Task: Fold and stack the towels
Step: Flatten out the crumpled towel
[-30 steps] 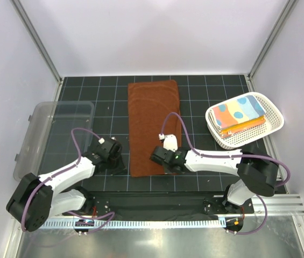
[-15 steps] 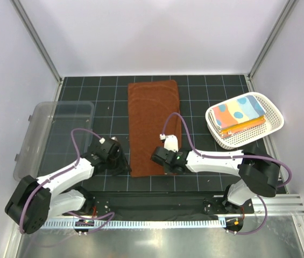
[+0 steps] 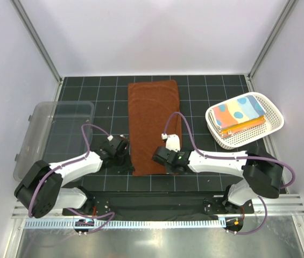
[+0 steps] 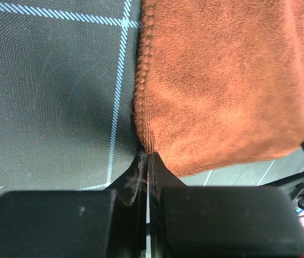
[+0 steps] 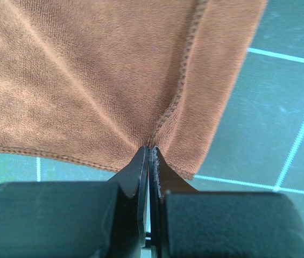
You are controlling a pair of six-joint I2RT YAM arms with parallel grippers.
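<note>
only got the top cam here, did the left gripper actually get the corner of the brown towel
observer: the left wrist view shows the left gripper shut, its tips right at the near corner of the rust-brown towel. I cannot tell whether any cloth is pinched.
operator: and the right one
observer: the right gripper is shut on the towel, and the cloth puckers into its tips.
operator: right at the edge?
observer: a stitched hem runs up from the tips, with a flap of cloth beside it.
</note>
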